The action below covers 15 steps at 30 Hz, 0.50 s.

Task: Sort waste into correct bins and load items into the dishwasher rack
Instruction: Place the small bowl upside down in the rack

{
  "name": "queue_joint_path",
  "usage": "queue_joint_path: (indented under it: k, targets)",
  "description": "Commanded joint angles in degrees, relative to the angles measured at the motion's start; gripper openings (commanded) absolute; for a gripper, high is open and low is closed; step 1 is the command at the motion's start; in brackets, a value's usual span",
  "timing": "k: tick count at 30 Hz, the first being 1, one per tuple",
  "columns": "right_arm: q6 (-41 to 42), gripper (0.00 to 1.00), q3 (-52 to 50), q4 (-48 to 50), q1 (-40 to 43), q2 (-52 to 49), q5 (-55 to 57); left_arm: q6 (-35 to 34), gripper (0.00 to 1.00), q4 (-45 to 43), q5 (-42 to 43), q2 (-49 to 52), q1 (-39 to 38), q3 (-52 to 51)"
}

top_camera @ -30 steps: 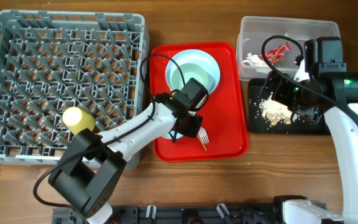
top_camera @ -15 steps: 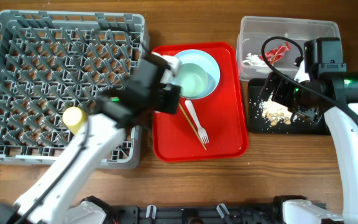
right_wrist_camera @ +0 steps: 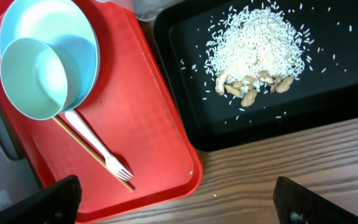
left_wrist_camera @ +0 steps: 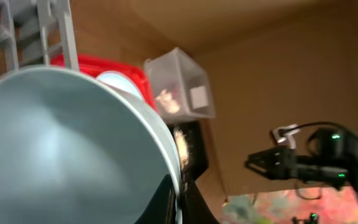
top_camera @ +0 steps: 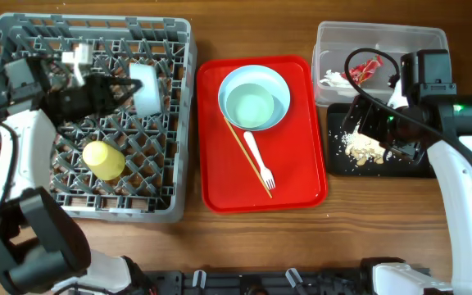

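My left gripper [top_camera: 134, 90] is shut on the rim of a pale mint bowl [top_camera: 147, 88], held on edge over the grey dishwasher rack [top_camera: 97, 22]. In the left wrist view the bowl [left_wrist_camera: 61, 143] fills the lower left of the frame, with the fingers [left_wrist_camera: 179, 200] pinching its rim. A yellow cup [top_camera: 103, 159] lies in the rack. On the red tray [top_camera: 301, 176] are the plate [top_camera: 277, 86], holding the other mint bowl [top_camera: 249, 106], plus a white fork [top_camera: 260, 160] and a wooden stick [top_camera: 244, 152]. My right gripper [top_camera: 375, 131] is open and empty above the black tray [top_camera: 408, 168].
The clear tub [top_camera: 381, 37] holds a red wrapper [top_camera: 365, 70] and white scraps [top_camera: 333, 78]. The black tray [right_wrist_camera: 328, 81] holds rice-like crumbs and peanuts [right_wrist_camera: 263, 53]. The right wrist view also shows the red tray [right_wrist_camera: 148, 124], bowl [right_wrist_camera: 33, 78], plate [right_wrist_camera: 67, 31] and fork [right_wrist_camera: 93, 139].
My left arm has swung left from the red tray to over the rack, carrying the bowl with it. The right arm has not moved.
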<state>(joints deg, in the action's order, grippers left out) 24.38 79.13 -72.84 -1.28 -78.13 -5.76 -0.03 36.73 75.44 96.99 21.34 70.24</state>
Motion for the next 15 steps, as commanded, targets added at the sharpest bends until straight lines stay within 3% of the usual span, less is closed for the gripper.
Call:
queue_joint_path:
  k: [1, 7, 15]
  targets:
    - [-0.4, 1.00, 0.9, -0.1, 0.2, 0.3, -0.3, 0.9, 0.04, -3.5, 7.2, 0.3, 3.9, 0.7]
    - [-0.4, 1.00, 0.9, -0.1, 0.2, 0.3, -0.3, 0.9, 0.04, -8.7, 7.0, 1.2, 5.8, 0.7]
    - [-0.4, 1.00, 0.9, -0.1, 0.2, 0.3, -0.3, 0.9, 0.04, -9.3, 7.0, 9.0, 7.5, 0.7]
